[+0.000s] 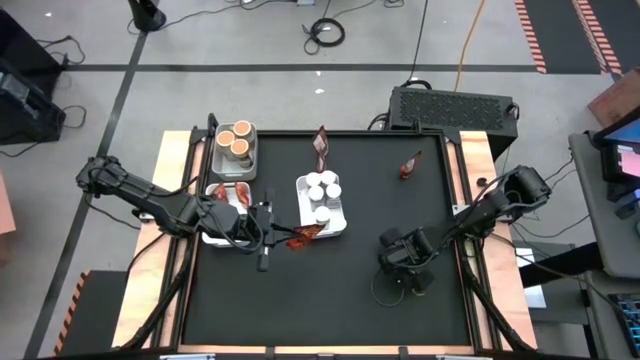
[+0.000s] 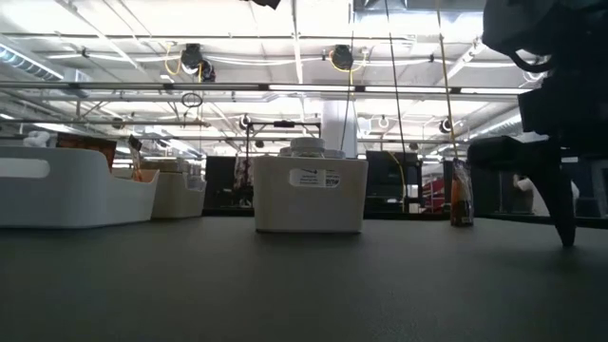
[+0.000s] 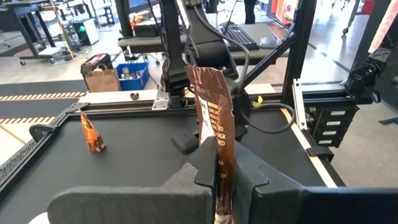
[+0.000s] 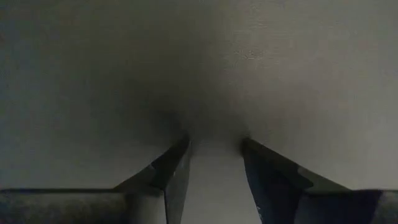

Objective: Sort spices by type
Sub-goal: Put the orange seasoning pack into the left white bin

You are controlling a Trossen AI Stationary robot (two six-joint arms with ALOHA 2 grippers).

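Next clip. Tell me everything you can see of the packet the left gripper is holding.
The packet is a slim reddish-brown crinkly sachet, glossy like foil or plastic film, with a pale printed label whose text is too small to read. The left gripper is shut on its lower part, both fingers pressing its faces, so it juts out beyond them. In the high view it hangs over the black mat beside the lower left corner of the white jar tray; whether it touches that tray is unclear.

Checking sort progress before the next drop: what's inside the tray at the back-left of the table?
The back-left tray holds three orange-topped tubs, lids up. Anything beneath them is hidden, and no packets or jars show there.
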